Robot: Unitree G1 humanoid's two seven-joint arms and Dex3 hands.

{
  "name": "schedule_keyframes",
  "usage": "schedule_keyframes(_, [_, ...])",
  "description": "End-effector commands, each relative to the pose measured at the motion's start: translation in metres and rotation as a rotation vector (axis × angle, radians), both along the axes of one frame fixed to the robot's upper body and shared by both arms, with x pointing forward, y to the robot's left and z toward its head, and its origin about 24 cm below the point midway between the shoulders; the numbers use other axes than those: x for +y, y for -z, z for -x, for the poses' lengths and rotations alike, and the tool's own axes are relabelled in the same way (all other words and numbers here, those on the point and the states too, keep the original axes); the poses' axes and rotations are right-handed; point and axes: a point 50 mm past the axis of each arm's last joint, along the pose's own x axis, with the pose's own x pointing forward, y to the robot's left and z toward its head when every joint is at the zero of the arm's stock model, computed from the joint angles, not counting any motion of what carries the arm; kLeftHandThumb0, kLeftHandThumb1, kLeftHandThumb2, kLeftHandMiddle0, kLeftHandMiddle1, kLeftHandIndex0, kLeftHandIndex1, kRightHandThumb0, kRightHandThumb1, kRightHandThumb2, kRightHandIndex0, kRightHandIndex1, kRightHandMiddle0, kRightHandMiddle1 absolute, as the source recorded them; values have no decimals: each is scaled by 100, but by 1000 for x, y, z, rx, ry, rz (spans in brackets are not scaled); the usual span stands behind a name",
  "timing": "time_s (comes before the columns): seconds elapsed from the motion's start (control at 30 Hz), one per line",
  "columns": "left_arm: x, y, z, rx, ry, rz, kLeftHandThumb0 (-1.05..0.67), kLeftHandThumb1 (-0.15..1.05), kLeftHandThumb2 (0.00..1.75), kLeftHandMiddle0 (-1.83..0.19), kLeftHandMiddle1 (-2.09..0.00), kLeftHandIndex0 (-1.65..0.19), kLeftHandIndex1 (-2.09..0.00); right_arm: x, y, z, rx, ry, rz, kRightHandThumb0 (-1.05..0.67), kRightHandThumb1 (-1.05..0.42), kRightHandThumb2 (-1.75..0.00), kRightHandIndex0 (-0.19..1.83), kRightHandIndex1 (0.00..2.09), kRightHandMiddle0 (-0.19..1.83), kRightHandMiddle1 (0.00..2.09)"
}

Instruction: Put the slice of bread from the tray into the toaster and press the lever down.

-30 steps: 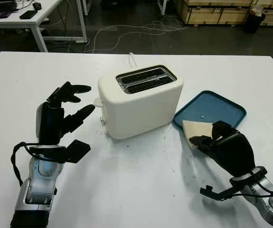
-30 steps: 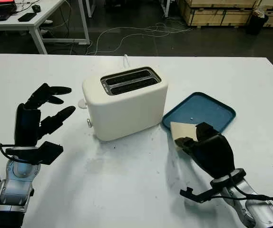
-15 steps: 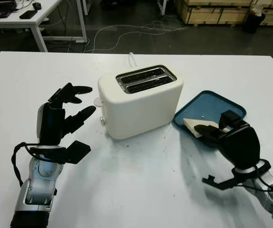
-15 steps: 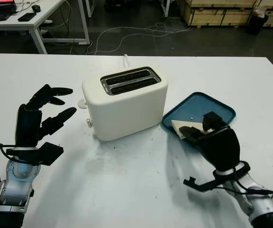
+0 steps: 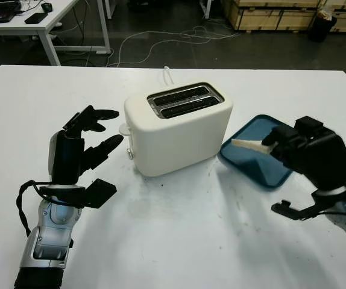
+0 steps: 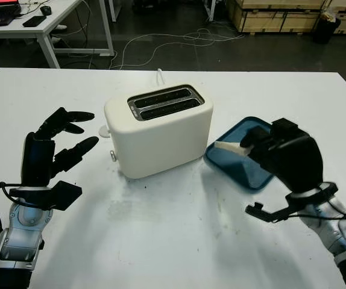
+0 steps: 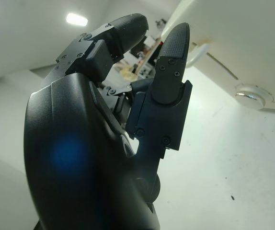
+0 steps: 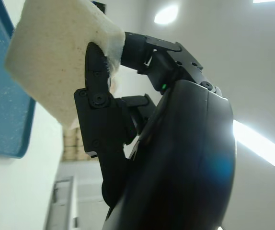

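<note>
My right hand (image 5: 281, 143) is shut on the slice of bread (image 5: 248, 144), a pale slice held edge-on above the blue tray (image 5: 251, 158) at the right; the same slice (image 8: 56, 57) sits pinched between the black fingers in the right wrist view. The cream two-slot toaster (image 5: 176, 129) stands mid-table, its slots (image 5: 184, 100) facing up, just left of the bread. A small knob (image 5: 129, 154) shows on the toaster's left end. My left hand (image 5: 91, 135) is open, raised over the table left of the toaster.
A white cable (image 5: 166, 73) runs from behind the toaster toward the table's far edge. Another table (image 5: 34, 21) and wooden crates (image 5: 275, 12) stand on the floor beyond. Bare white tabletop (image 5: 179, 229) lies in front of the toaster.
My right hand has lifted the bread off the tray and carried it up and to the right. The left hand has stayed put.
</note>
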Motion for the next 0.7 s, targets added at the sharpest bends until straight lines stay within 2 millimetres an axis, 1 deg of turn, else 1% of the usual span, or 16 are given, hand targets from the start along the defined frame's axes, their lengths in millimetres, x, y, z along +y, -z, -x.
schedule_keyframes(0.0, [-1,-1,-1,-12,13,-8,-35,89,0,-48,-132,-52,-82,-3,-15,-3,7,-19,-25,-32,-92,-31,59,175,43,174])
schedule_keyframes(0.13, [-2,-1,-2,-16,21,-4,-35,89,0,-48,-132,-51,-82,-11,-26,-8,63,-27,-93,-30,-92,-29,60,175,43,175])
schedule_keyframes(0.23, [-3,-2,-3,-13,27,-4,-36,90,1,-47,-132,-50,-83,-16,-37,-13,133,-22,-113,-33,-92,-33,61,175,43,173])
schedule_keyframes(0.27, [-3,-2,-3,-14,29,-4,-36,90,1,-47,-133,-50,-83,-17,-44,-16,155,-35,-132,-33,-92,-34,62,175,46,169])
schedule_keyframes(0.37, [-4,-1,-4,-10,30,-2,-37,90,1,-47,-134,-49,-85,-22,-64,-24,210,-94,-175,-33,-92,-35,63,173,65,132])
schedule_keyframes(0.4, [-4,-1,-4,-8,31,-1,-37,90,0,-47,-134,-49,-85,-24,-70,-27,227,-107,-181,-33,-92,-35,64,173,69,125])
schedule_keyframes(0.47, [-4,-1,-4,-3,31,-5,-37,90,1,-46,-134,-48,-85,-27,-87,-34,264,-117,-185,-34,-92,-35,63,174,67,130])
schedule_keyframes(0.53, [-5,-1,-3,-3,31,-11,-37,90,1,-46,-133,-48,-86,-29,-103,-40,282,-138,-196,-33,-92,-32,63,174,58,147])
schedule_keyframes(0.63, [-7,0,-3,-7,31,-3,-37,91,1,-46,-133,-48,-86,-31,-128,-52,321,-178,-241,-32,-92,-32,57,175,47,159])
schedule_keyframes(0.67, [-8,0,-3,-7,29,-2,-36,91,1,-46,-133,-48,-86,-31,-134,-54,329,-188,-244,-31,-92,-31,54,175,50,146])
